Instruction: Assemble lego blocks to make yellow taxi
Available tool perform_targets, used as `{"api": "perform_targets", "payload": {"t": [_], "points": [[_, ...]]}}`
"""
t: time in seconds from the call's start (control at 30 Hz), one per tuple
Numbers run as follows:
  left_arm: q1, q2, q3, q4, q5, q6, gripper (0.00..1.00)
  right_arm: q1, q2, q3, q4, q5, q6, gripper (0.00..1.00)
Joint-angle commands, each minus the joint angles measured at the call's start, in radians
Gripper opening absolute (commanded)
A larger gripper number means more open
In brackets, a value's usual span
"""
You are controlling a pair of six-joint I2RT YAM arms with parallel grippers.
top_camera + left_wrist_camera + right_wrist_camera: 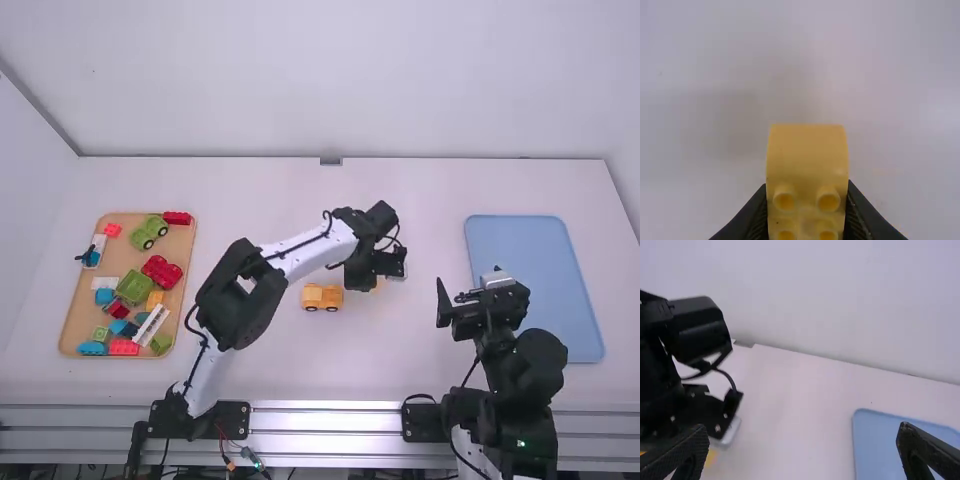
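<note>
One yellow block (807, 160) is clamped between the fingers of the left gripper (374, 284). Near it, the yellow car (322, 297) is placed on the table (420, 370). By the right gripper (467, 287), nothing is held; its fingers are spread apart.

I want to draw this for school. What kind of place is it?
Probably a robot lab: a left arm and right arm stand at a white table with a tray of toy blocks.
</note>
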Motion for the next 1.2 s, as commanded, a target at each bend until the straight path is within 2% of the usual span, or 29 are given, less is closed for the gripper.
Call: {"api": "perform_targets", "payload": {"t": [0.0,0.13,0.27,0.4,1.0,1.17], "points": [[-0.02,-0.035,-0.031,0.021,-0.024,-0.043,0.02,-0.022,0.026,-0.006,0.005,-0.034,0.009,0.99],[-0.008,-0.035,-0.075,0.085,0.025,-0.043,0.02,-0.041,0.045,-0.006,0.011,-0.083,0.005,0.99],[-0.013,-0.035,-0.11,0.13,-0.014,-0.044,0.02,-0.048,0.056,-0.006,0.025,-0.161,-0.026,0.99],[-0.012,-0.029,-0.142,0.185,-0.008,-0.043,0.02,-0.048,0.058,-0.006,0.026,-0.169,-0.025,0.99],[-0.012,-0.011,-0.173,0.203,0.013,-0.044,0.01,-0.048,0.058,-0.006,0.027,-0.169,-0.024,0.99],[-0.003,-0.009,-0.191,0.224,0.011,-0.044,0.04,-0.048,0.058,-0.006,0.026,-0.169,-0.025,0.99]]}}
